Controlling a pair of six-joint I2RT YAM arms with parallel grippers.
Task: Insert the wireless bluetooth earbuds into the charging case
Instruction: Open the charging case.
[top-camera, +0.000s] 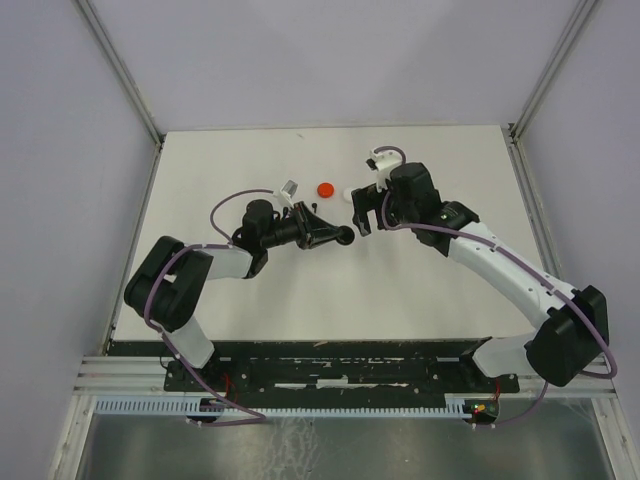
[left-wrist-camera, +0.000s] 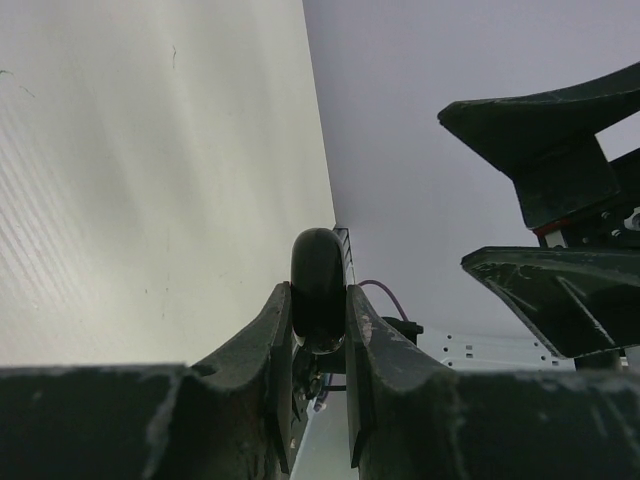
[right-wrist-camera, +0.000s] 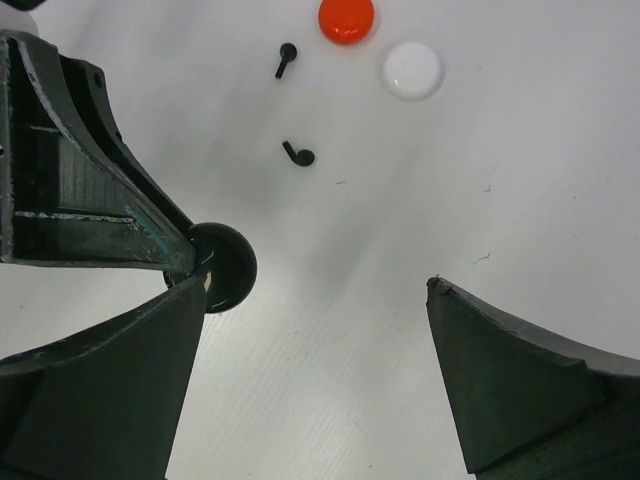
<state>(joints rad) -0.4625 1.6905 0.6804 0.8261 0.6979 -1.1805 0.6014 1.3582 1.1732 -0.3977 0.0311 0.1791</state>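
Over the table (top-camera: 300, 290), the right gripper (right-wrist-camera: 318, 290) gapes wide, nothing in it. The left gripper (left-wrist-camera: 318, 310) is clamped on a black case (left-wrist-camera: 318, 275), flat face up. A red case (right-wrist-camera: 346, 18) and a white case (right-wrist-camera: 411, 70) sit side by side, and two black earbuds (right-wrist-camera: 298, 153) lie loose near them.

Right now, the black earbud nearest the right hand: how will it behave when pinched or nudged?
The black earbud is tiny, probably light and easily flicked away. Its round bulb and thin stem likely let it pivot or roll. Smooth plastic could slip in the right hand.
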